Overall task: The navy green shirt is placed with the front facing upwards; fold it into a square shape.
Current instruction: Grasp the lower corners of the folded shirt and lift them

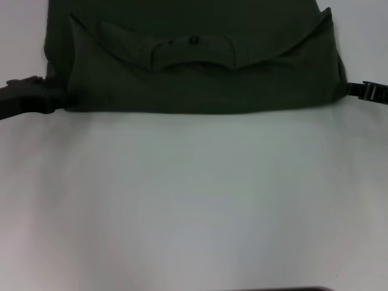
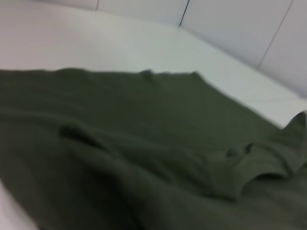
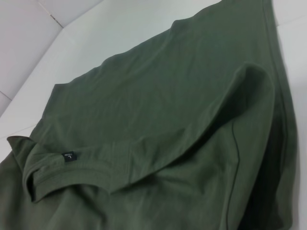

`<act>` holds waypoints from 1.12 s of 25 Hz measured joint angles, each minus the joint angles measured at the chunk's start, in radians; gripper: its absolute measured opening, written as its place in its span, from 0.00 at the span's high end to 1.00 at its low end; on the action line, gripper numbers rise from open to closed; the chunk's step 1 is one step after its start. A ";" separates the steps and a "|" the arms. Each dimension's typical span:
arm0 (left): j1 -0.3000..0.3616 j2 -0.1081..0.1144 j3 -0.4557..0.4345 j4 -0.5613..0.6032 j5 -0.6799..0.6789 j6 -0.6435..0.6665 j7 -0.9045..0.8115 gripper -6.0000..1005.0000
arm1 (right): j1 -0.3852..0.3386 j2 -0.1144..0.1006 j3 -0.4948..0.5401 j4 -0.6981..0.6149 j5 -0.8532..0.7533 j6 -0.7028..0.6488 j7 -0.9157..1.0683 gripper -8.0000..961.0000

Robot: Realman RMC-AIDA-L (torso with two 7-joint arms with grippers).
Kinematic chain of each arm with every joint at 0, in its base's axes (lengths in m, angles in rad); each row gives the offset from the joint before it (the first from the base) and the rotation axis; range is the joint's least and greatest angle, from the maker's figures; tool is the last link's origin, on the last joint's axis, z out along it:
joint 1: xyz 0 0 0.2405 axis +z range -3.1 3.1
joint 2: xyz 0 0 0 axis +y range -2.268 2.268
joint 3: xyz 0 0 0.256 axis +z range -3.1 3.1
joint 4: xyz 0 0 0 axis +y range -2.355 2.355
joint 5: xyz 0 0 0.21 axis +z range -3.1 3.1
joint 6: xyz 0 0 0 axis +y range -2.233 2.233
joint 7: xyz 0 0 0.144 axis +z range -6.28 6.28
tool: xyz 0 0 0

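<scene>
Bare white desk point(image 1: 194, 206) fills the near half of the head view; beyond it, the navy green shirt point(image 1: 200, 85) lies across the far part, its collar point(image 1: 193, 51) folded toward the near edge, small black tag point(image 1: 194, 40) showing, near hem-line of the fold straight. Left gripper point(image 1: 51, 97) at the shirt's left near corner, right gripper point(image 1: 354, 91) at its right near corner; both touch or meet the cloth edge, but whether either is closed on fabric cannot be told. Left wrist view: shirt surface with a loose ridge point(image 2: 96, 139) of cloth running across it and the collar lying farther off. Right wrist view: collar and tag point(image 3: 70, 156) on a folded layer, one sleeve point(image 3: 249, 120) doubled over. Risk, as a judgement: uneven pull between the two corners would skew the fold; the loose ridge may set as a crease; a thin grasp could slip off one layer and drop the corner.
</scene>
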 joint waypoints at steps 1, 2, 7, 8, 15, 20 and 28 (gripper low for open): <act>-0.001 0.002 0.011 -0.009 0.004 -0.024 0.006 0.13 | 0.000 0.001 0.001 0.000 0.000 -0.003 0.000 0.97; -0.002 0.004 0.022 -0.018 0.007 -0.050 0.011 0.13 | 0.000 0.002 0.001 0.000 0.000 -0.006 0.000 0.97; -0.003 0.004 0.053 -0.045 0.008 -0.136 0.022 0.13 | 0.001 0.005 0.004 -0.005 0.003 -0.020 0.000 0.97; -0.004 0.003 0.056 -0.049 0.008 -0.151 0.026 0.13 | 0.002 0.006 0.004 -0.005 0.006 -0.021 0.000 0.97; -0.007 -0.006 0.070 -0.060 0.008 -0.167 0.062 0.14 | 0.005 0.005 0.005 -0.005 0.011 -0.022 0.000 0.97; -0.007 -0.011 0.085 -0.061 0.008 -0.161 0.085 0.14 | 0.007 0.003 0.005 -0.005 0.012 -0.019 0.002 0.97; -0.011 -0.021 0.094 -0.071 0.008 -0.159 0.130 0.14 | 0.009 0.003 0.005 -0.005 0.012 -0.014 0.004 0.97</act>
